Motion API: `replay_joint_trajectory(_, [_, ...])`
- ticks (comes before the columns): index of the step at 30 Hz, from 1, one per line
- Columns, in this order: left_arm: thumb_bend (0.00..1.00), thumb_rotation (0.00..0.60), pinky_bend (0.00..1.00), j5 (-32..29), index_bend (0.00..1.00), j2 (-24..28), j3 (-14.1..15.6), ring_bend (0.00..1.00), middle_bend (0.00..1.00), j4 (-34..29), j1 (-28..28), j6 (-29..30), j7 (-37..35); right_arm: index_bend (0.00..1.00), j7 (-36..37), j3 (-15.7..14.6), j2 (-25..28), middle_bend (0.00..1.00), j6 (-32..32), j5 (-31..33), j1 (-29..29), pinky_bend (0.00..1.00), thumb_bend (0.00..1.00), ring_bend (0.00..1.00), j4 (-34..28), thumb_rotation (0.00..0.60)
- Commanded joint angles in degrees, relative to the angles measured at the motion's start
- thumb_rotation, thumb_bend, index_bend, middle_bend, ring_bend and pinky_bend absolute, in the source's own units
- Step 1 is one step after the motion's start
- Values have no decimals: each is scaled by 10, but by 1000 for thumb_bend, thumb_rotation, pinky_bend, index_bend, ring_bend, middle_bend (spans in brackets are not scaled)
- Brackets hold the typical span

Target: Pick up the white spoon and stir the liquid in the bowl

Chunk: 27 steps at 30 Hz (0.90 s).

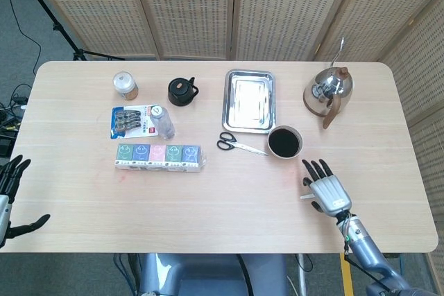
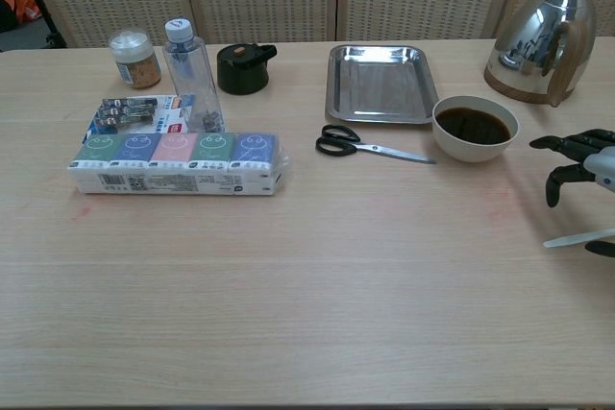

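Observation:
The white bowl (image 1: 284, 142) (image 2: 474, 128) of dark liquid stands right of the table's centre. Of the white spoon (image 2: 577, 237), only its thin handle shows, lying flat on the table near the right edge; a pale tip (image 1: 306, 197) pokes out left of my right hand. My right hand (image 1: 327, 190) (image 2: 582, 156) hovers over the spoon with its fingers spread and pointing toward the bowl, holding nothing. Its thumb sits just beside the handle. The spoon's bowl end is hidden under the hand. My left hand (image 1: 8, 195) hangs open off the table's left edge.
Black-handled scissors (image 2: 370, 144) lie left of the bowl, a steel tray (image 2: 378, 82) behind them. A metal kettle (image 2: 538, 36) stands at the back right. A tissue pack (image 2: 178, 162), a bottle (image 2: 190, 74), a jar (image 2: 134, 58) and a black pot (image 2: 244, 67) fill the left half.

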Motion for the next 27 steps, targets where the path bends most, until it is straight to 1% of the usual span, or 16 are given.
replay_joint_trajectory(1, [0,600,0,1,0,0,1,0,0,0,0,-1,0,373,-2,1,0,0,-7,9,2,0,275,0,-4,600])
replay_joint_trajectory(5, [0,600,0,1,0,1,1,0,0,0,0,-2,-1,390,-5,1,0,0,-11,20,3,0,274,0,-11,600])
replay_joint_trajectory(8, [0,600,0,2,0,2,2,0,0,-1,-1,-3,-3,417,3,4,-1,0,-16,32,4,0,306,0,-18,600])
replay_joint_trajectory(15, [0,600,0,1,0,4,2,0,0,0,-2,-5,-6,417,-1,4,-4,0,-20,43,7,0,311,0,-17,600])
replay_joint_trajectory(20, [0,600,0,2,0,5,3,0,0,-1,-2,-4,-9,418,-4,1,-10,0,-23,46,9,0,337,0,-13,600])
replay_joint_trajectory(27, [0,600,0,1,0,6,3,0,0,0,-2,-5,-12,428,-7,-1,-16,0,-24,49,12,0,337,0,-9,600])
